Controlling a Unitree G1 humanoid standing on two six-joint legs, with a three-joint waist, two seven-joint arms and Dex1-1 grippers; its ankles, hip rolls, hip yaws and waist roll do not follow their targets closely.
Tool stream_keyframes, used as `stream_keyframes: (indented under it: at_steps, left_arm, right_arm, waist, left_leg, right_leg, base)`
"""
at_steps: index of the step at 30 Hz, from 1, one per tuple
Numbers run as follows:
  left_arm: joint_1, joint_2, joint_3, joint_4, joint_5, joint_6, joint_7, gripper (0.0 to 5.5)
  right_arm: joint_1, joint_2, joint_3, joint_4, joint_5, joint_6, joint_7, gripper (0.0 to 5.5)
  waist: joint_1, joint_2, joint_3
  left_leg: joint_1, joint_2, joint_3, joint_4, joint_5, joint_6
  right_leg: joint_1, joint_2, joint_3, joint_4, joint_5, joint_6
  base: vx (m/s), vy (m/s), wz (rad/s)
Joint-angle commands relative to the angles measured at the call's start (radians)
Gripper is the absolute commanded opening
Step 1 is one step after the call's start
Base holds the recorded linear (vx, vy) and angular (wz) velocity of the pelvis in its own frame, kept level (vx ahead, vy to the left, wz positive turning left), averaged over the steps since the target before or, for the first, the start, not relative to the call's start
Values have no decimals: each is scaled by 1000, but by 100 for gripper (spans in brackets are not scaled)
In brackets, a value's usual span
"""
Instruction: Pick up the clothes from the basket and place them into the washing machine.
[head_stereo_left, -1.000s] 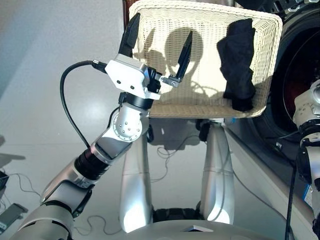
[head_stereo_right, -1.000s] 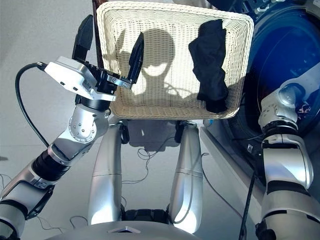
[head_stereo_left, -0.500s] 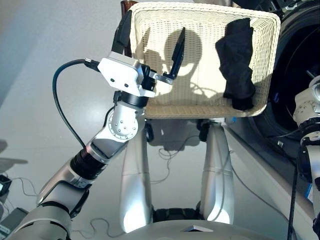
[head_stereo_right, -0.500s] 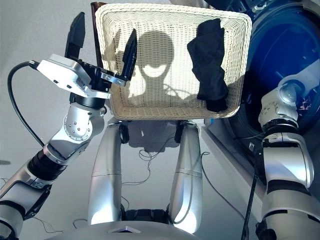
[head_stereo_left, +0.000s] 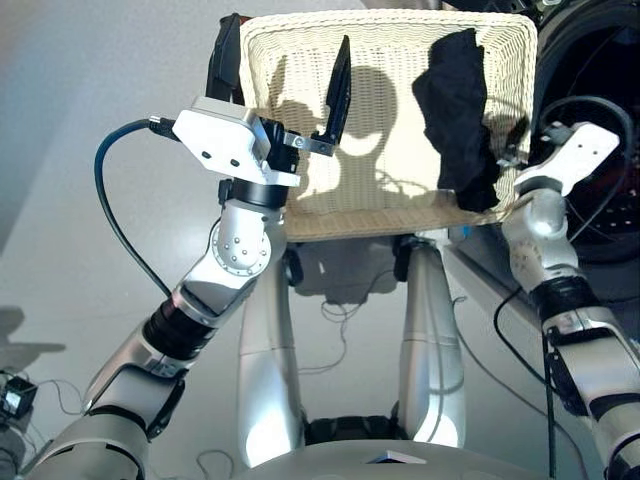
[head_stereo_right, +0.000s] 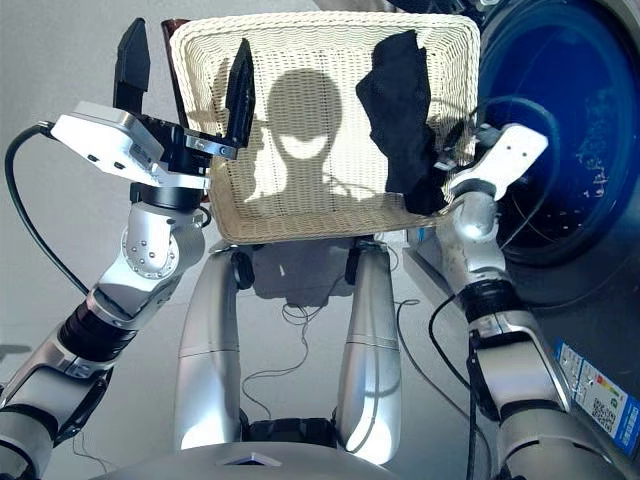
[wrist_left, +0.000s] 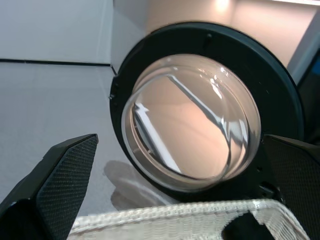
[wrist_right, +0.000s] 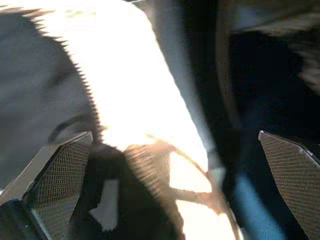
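The black garment (head_stereo_left: 458, 110) lies in the cream wicker basket (head_stereo_left: 300, 190), along its right edge, and nothing else is in there. The left gripper (head_stereo_left: 285, 75) straddles the basket's left rim, fingers spread wide and holding nothing. The right gripper (wrist_right: 160, 195) sits at the basket's right front corner, fingers wide apart, empty too. Beyond stands the washing machine (head_stereo_right: 560, 130), its porthole door (wrist_left: 200, 105) swung open.

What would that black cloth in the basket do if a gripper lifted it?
The black garment lies crumpled and folded, so it would probably droop and unroll. It looks light, likely leaving the woven basket unmoved, though loose folds might catch on the weave.
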Motion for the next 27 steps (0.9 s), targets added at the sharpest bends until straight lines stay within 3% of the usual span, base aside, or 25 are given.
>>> stream_keyframes:
  at_steps: [1, 10, 11, 12, 27]
  left_arm:
    - [-8, 7, 19, -90, 35, -53, -25, 550]
    - [8, 35, 15, -101, 46, -65, -39, 550]
    - [5, 35, 15, -102, 41, -67, -40, 550]
    - [-10, 33, 17, -104, 36, -70, -42, 550]
    - [-66, -29, -38, -97, -29, -82, -48, 550]
  right_arm:
    - [7, -56, 2, -155, -75, -21, 55, 550]
    - [-31, -91, 126, -259, -258, 5, 101, 550]
    - [-48, -84, 135, -238, -270, 12, 98, 550]
    - [-81, -82, 144, -221, -282, 18, 97, 550]
    - [-379, 3, 199, 300, -262, 86, 53, 550]
  waist:
    - [-2, -12, -16]
    - [9, -5, -16]
    - [12, -2, -16]
    - [14, 0, -16]
    - [61, 47, -16]
  left_leg:
    - [82, -14, 1, 21, -125, -17]
    - [93, -23, -12, 33, -132, -12]
    - [92, -23, -13, 35, -133, -12]
    - [66, -23, -8, 25, -99, -5]
    - [1, -31, -38, 111, -115, -16]
  right_leg:
    - [-5, 31, -17, -121, 108, -18]
    - [10, 28, -20, -103, 96, -19]
    - [10, 28, -22, -101, 95, -19]
    - [-15, 27, -25, -113, 126, -26]
    - [-73, 22, -44, -7, 85, -39]
  base:
    - [0, 0, 0]
    - [0, 0, 0]
    - [-92, -7, -8]
    - [-89, -11, 3]
    - [-6, -1, 1]
